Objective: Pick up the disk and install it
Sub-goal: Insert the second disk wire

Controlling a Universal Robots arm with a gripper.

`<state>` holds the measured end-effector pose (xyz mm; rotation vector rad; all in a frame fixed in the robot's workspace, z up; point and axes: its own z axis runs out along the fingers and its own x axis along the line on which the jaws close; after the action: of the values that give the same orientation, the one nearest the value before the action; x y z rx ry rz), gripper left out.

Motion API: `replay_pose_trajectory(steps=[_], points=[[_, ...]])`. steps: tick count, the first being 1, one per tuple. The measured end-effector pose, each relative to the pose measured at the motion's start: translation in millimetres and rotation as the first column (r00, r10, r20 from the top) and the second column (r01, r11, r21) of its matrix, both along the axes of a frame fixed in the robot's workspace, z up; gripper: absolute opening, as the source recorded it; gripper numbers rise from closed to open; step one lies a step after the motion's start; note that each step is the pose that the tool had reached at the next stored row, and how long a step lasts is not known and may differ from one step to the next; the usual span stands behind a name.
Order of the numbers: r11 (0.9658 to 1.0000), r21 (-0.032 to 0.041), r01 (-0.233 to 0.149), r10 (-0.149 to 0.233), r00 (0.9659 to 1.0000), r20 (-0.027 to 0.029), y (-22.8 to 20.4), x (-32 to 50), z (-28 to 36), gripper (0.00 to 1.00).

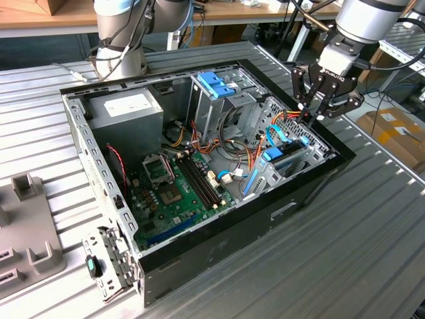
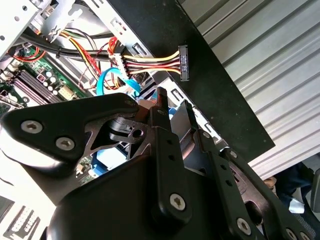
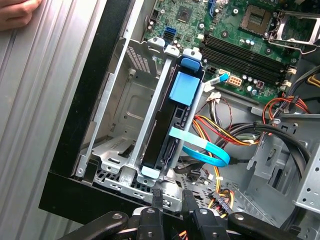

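The disk (image 3: 164, 131) stands on edge in the metal drive bay (image 3: 131, 95) at the case's front corner, its dark side up between light blue rails, with a blue tab (image 3: 184, 87) at one end. In the exterior view the disk (image 1: 287, 155) sits low in the bay at the case's right end. My gripper (image 1: 310, 117) hangs just above that corner of the case. Its fingertips (image 3: 158, 198) stand slightly apart with nothing between them, a short way off the disk's end. The second wrist view has the gripper (image 2: 173, 105) over the bay.
The open computer case (image 1: 219, 236) lies on a ribbed metal table. Inside are the motherboard (image 1: 174, 191), a grey power supply (image 1: 126, 109), a drive cage with a blue latch (image 1: 216, 83), a light blue cable (image 3: 206, 153) and a loose power connector (image 2: 183, 62). A hand (image 3: 15, 12) rests beside the case.
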<state>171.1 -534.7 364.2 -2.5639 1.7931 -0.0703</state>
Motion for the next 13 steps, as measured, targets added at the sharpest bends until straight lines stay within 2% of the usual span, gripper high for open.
replay_pose_trajectory(steps=[13], points=[[1.0000,0.0000,0.000,0.000,1.0000,0.0000,3.8,2.9,0.0,0.30]])
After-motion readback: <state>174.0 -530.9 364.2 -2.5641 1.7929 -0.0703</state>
